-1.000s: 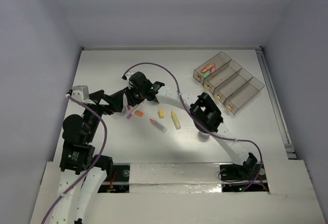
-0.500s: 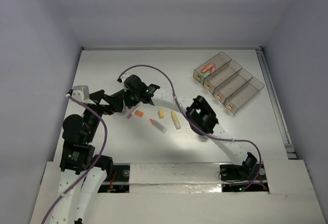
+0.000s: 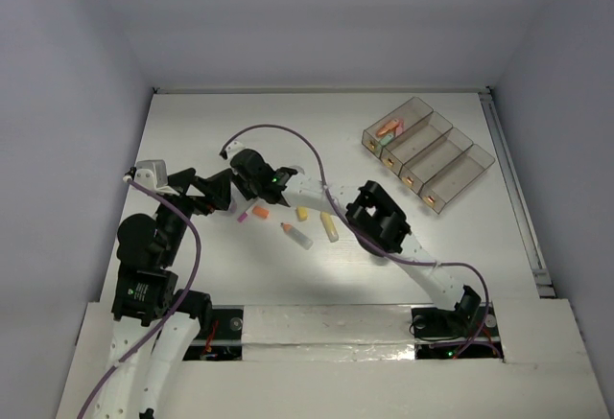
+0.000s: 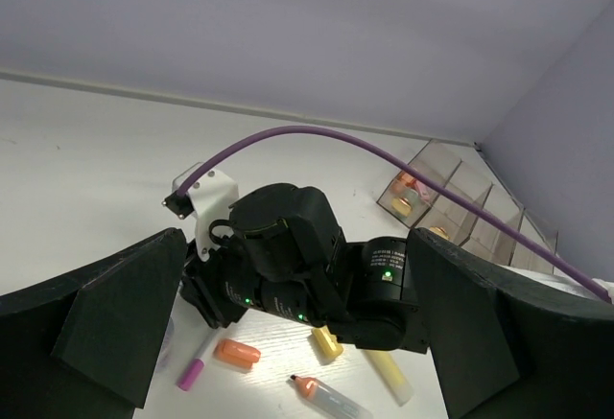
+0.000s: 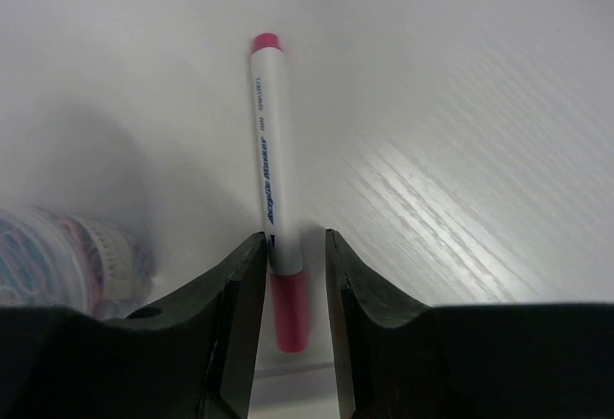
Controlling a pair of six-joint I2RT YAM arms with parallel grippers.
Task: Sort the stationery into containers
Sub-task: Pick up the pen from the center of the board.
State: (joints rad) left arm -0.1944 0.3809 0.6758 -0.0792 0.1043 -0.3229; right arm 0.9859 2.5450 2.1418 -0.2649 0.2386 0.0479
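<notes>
Right fingers (image 5: 240, 294) narrowed, flanking white pen (image 5: 268, 170) | left fingers (image 4: 120, 314) wide

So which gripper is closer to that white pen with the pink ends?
Right. The right gripper straddles the white pen; the left gripper is open well above it, not around it.

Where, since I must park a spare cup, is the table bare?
Bare: the far-left corner of the table by the back wall, and the near-right stretch between the containers and the right arm's base. Crowded: the middle, around the loose markers.
</notes>
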